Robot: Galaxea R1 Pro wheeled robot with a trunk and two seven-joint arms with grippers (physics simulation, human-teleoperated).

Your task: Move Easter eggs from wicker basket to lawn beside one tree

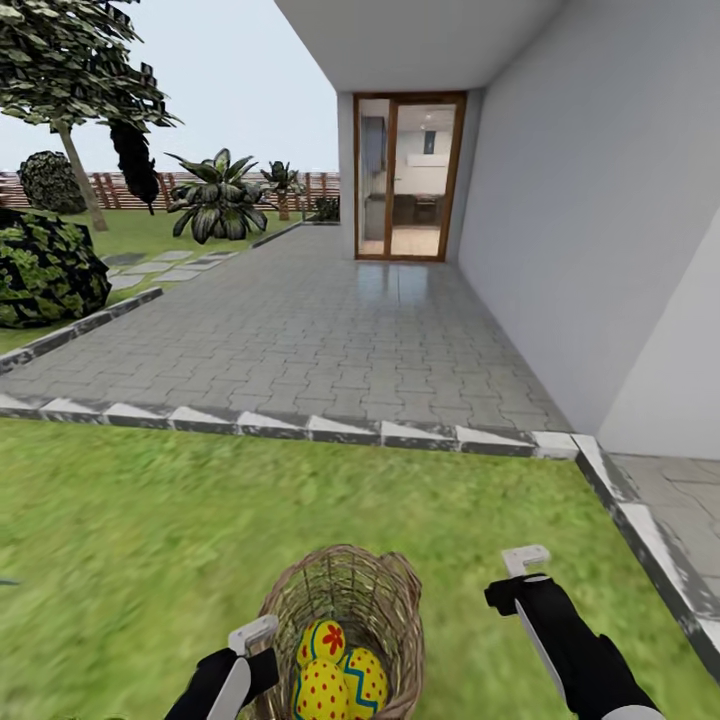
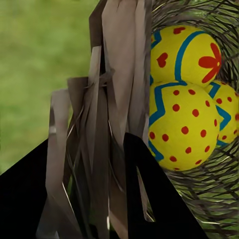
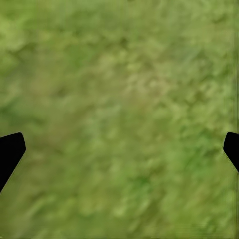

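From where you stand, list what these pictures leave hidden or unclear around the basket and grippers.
- Head view: the wicker basket bottom is cut off by the lower edge.
- Left wrist view: the blue-zigzag egg is mostly hidden behind the dotted egg.
- Left wrist view: blurred wicker covers the left gripper; open or shut is unclear.
- Right wrist view: the lawn is blurred.

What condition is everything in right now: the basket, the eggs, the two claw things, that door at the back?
wicker basket: upright in the left gripper above the lawn, still holding eggs
three Easter eggs: all inside the basket
left gripper: at the basket's rim, wicker between its fingers
right gripper: open, empty, over grass
glass door: cannot tell if open
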